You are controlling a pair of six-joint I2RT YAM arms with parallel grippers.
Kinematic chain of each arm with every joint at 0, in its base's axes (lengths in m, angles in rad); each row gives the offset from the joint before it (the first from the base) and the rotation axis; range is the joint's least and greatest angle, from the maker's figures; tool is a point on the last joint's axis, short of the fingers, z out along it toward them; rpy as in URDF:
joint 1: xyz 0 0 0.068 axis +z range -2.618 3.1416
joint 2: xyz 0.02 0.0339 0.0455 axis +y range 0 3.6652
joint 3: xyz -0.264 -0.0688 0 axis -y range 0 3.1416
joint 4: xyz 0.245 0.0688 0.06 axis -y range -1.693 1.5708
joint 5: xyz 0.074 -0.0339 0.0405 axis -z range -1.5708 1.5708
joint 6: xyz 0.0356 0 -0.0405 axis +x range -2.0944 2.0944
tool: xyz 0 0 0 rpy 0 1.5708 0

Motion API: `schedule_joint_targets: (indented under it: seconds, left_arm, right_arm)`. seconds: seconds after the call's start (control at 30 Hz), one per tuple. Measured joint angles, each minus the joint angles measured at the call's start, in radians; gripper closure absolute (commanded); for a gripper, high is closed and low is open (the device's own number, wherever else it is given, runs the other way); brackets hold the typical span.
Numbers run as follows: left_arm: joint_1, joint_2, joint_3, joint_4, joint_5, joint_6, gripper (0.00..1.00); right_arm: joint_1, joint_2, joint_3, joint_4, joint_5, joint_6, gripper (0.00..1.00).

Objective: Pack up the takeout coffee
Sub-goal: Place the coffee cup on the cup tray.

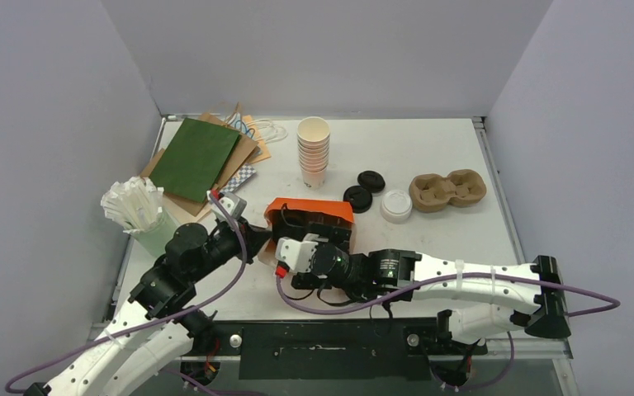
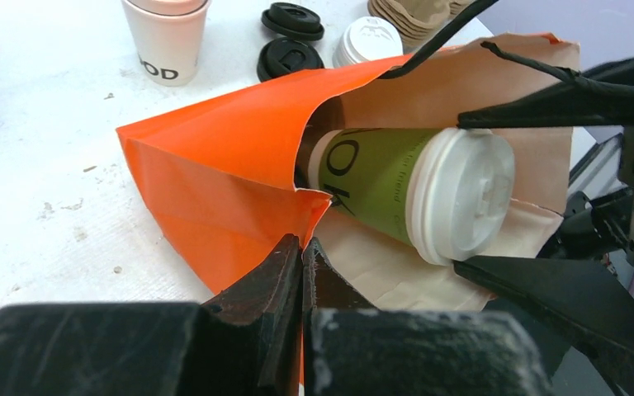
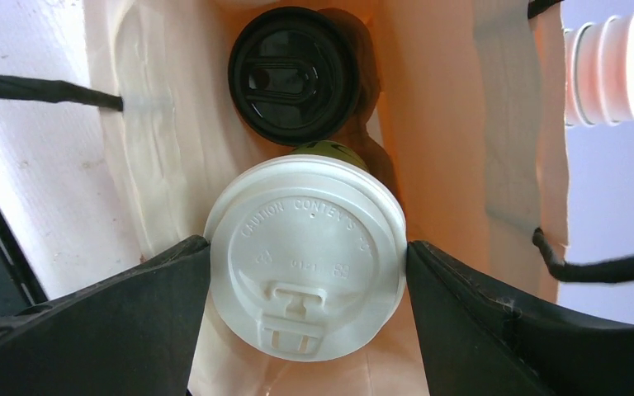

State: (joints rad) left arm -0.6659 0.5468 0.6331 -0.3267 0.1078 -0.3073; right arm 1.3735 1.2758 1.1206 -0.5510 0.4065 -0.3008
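The orange bag (image 1: 309, 210) lies on its side at the centre of the surface (image 1: 429, 157), with its mouth facing the bottom of the overhead view. The left gripper (image 2: 301, 247) is pinched tight on the bag's torn lower edge, its jaws together with the paper between them.

The right gripper (image 3: 307, 246) reaches into the mouth. Its two fingers press against opposite sides of the white-lidded cup (image 2: 380, 186), so it is gripping that cup at the lid. The cup lies on its side inside the bag, with its olive-green wall pointing inward and its lid toward the opening.

Deeper in the bag, at the top of the right wrist view, sits the black-lidded cup (image 3: 293, 74). Only its lid shows.

Above the bag in the overhead view are:
- a stack of lidless white cups (image 1: 314, 153)
- two loose black lids (image 1: 371, 180)
- a loose white lid (image 1: 396, 206)
- a cardboard cup carrier (image 1: 447, 190)

Flat paper bags (image 1: 194, 157) lie at the upper left. A holder of white stirrers (image 1: 136, 206) stands just below them.
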Motion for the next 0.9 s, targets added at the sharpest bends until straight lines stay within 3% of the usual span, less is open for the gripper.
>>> schedule_joint_targets:
  seconds: [0.3, 0.9]
  left_arm:
    - [0.000, -0.017, 0.004, -0.015, -0.047, -0.023, 1.00]
    - [0.000, 0.008, 0.021, -0.038, -0.078, -0.052, 1.00]
  right_arm:
    - [0.082, 0.103, 0.060, -0.033, 0.134, -0.089, 0.53]
    - [0.111, 0.204, 0.114, -0.117, 0.195, -0.137, 0.55]
